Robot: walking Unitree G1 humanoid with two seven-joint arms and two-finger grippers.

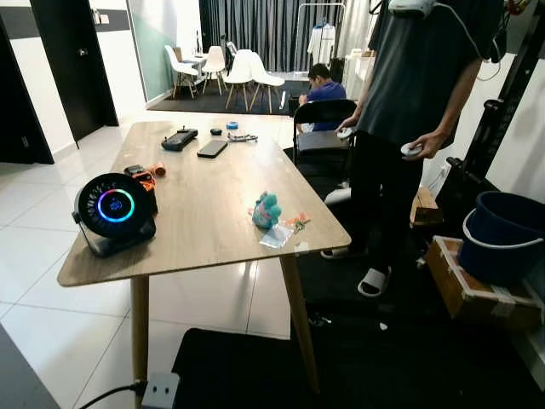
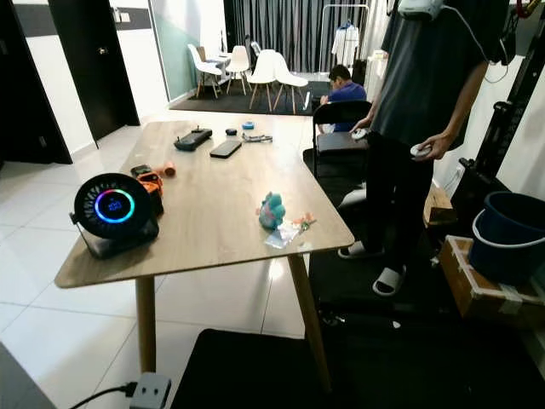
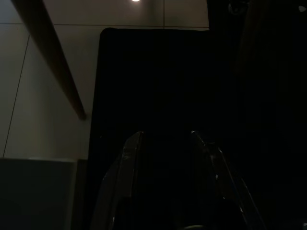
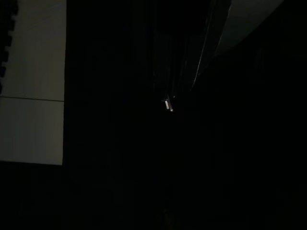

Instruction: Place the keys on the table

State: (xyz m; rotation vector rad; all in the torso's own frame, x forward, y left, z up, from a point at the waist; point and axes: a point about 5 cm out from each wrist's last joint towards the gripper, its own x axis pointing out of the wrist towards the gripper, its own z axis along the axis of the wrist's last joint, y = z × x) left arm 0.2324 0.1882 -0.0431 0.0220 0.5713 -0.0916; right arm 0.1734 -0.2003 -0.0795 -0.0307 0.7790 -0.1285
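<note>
The wooden table (image 1: pixel 204 230) stands in front of me, slightly to the left. At its far end lies a small metal bunch that looks like keys (image 1: pixel 243 137). A teal plush charm (image 1: pixel 266 210) with orange bits and a clear plastic bag lies near the table's right edge. In the left wrist view my left gripper (image 3: pixel 165 139) hangs open over a black floor mat (image 3: pixel 158 81), nothing between its fingers. The right wrist view is nearly black; one small metallic glint (image 4: pixel 168 104) shows, and I cannot make out what it is.
A round black device with a glowing ring (image 1: pixel 115 210), an orange item (image 1: pixel 145 176), a black phone (image 1: pixel 212 149) and a controller (image 1: pixel 179 138) lie on the table. A person (image 1: pixel 409 102) stands at its right side. A blue bucket (image 1: pixel 502 234) sits further right. A power strip (image 1: pixel 160 390) sits close to me, above the floor.
</note>
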